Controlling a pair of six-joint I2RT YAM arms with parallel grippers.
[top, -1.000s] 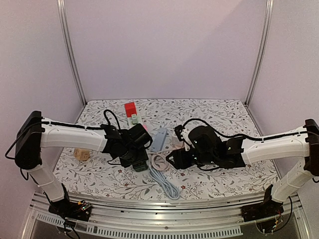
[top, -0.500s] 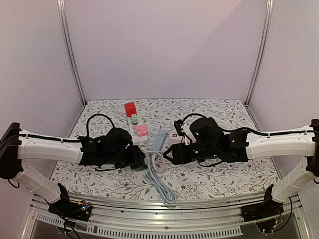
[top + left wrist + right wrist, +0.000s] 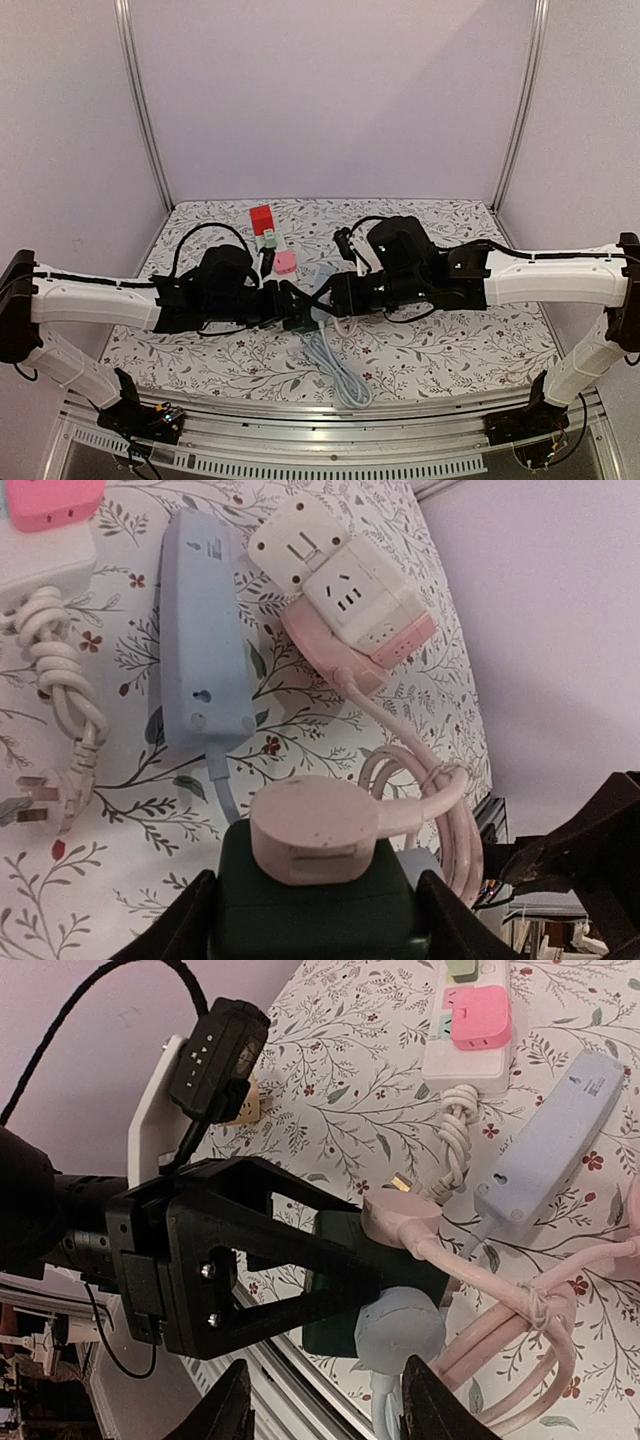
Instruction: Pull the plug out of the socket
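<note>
The left arm reaches in low from the left over the flowered counter [image 3: 450, 350], and its hand [image 3: 315, 900] is clenched on the dark green socket [image 3: 300, 920], one finger against each side. The socket is lifted off the counter near the middle front. The pale pink plug [image 3: 310, 825] sits pushed into the socket's upper face, and its pink cord [image 3: 440, 810] loops away to the right in a tied bundle. In the right wrist view a blue plug [image 3: 400, 1325] is seated in another face of the socket, on the side toward the right arm. Beyond the socket a blue-grey strip [image 3: 205, 630] lies flat, with a white strip [image 3: 470, 1055] to its left carrying a bright pink adapter [image 3: 480, 1015], and a red block [image 3: 262, 218] stands farther back. The right hand [image 3: 328, 1370] comes in from the right, just beside the socket. Its fingers are spread apart and grasp nothing, and the blue plug sits just ahead of them.
</note>
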